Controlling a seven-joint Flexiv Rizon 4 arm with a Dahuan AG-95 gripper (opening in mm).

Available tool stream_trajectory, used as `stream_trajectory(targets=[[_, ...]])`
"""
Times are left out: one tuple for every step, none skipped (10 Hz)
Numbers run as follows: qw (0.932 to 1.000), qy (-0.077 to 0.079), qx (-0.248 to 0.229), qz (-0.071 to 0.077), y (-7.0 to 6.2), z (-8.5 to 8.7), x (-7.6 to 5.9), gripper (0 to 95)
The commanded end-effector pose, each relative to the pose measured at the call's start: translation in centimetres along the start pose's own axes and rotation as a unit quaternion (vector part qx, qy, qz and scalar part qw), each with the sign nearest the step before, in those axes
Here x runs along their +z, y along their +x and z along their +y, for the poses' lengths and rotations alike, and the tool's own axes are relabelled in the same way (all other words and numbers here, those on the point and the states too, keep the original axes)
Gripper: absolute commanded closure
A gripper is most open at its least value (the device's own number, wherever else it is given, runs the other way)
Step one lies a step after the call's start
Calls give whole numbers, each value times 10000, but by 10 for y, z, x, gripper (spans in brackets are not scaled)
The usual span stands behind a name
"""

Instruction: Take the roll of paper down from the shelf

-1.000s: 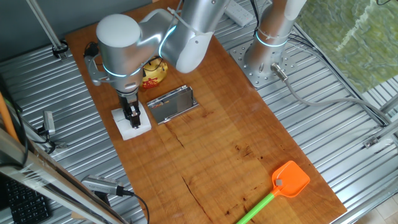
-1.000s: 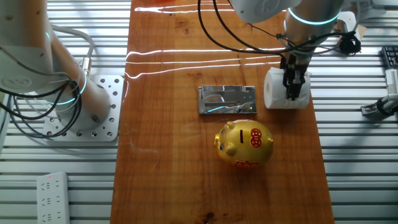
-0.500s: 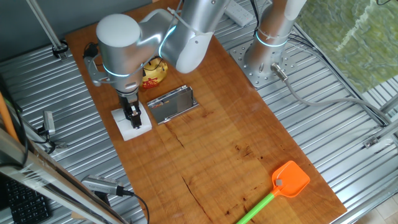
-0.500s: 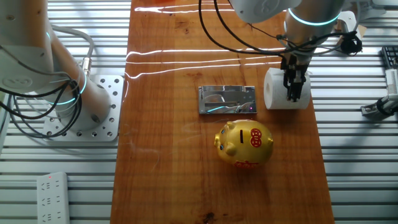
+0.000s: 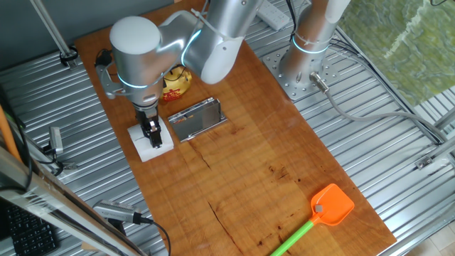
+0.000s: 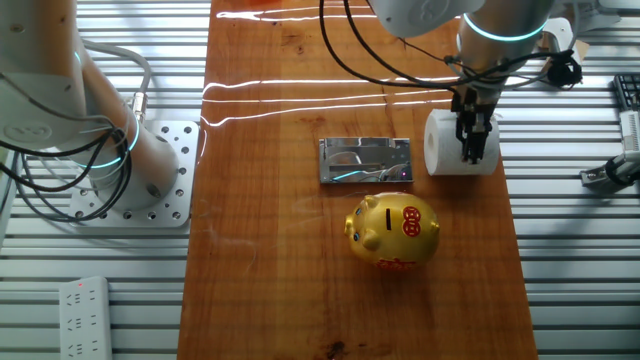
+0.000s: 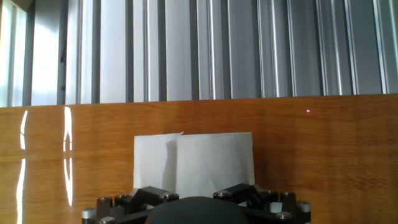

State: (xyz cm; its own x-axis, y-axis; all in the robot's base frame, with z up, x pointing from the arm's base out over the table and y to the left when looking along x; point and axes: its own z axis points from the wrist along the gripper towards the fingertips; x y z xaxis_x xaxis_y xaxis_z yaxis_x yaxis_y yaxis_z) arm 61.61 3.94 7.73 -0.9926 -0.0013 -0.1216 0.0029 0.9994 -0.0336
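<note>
On the wooden table (image 5: 249, 163), near its edge and just beside the shelf (image 5: 199, 118), lies the roll of paper (image 5: 144, 144), a short, thick white cylinder resting on its curved side, so its axis runs level with the tabletop. From the other fixed view the roll (image 6: 445, 143) shows one flat end facing toward the shelf (image 6: 365, 160), so the axis points roughly along the line from roll to shelf, across the width of the table. The hand view shows the roll (image 7: 211, 158) as a white block low in the middle, with a loose sheet edge overlapping its left part, and it sits on wood with the ribbed metal surround beyond the table's edge. The gripper (image 5: 152, 134) stands directly over the roll with its dark fingers pointing straight down onto the roll's top; in the other fixed view the gripper (image 6: 470, 140) overlaps the roll's right part. Whether the fingers are pinching the paper or merely set against it cannot be made out, since the fingertips are hidden in the hand view and too small in the fixed views. The shelf is a low shiny silver stand with a flat rectangular top, and nothing rests on it. Just beyond it stands a gold and red piggy bank (image 6: 393, 231), close to the shelf but apart from the roll. Far down the table lies an orange toy shovel (image 5: 328, 208) with a green handle.
</note>
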Motion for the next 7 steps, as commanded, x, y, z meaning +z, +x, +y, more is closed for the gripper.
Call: stream_trajectory(targets=[[10000,4,2,18,0,0,-6,0],[10000,-3,1,20,0,0,-10,0],[10000,-46,21,25,1,1,-27,0],[10000,-58,24,36,3,3,-41,0],[10000,-56,30,42,8,5,-60,0],[9999,-31,78,73,15,9,-77,0],[9999,19,125,114,24,12,-90,0]])
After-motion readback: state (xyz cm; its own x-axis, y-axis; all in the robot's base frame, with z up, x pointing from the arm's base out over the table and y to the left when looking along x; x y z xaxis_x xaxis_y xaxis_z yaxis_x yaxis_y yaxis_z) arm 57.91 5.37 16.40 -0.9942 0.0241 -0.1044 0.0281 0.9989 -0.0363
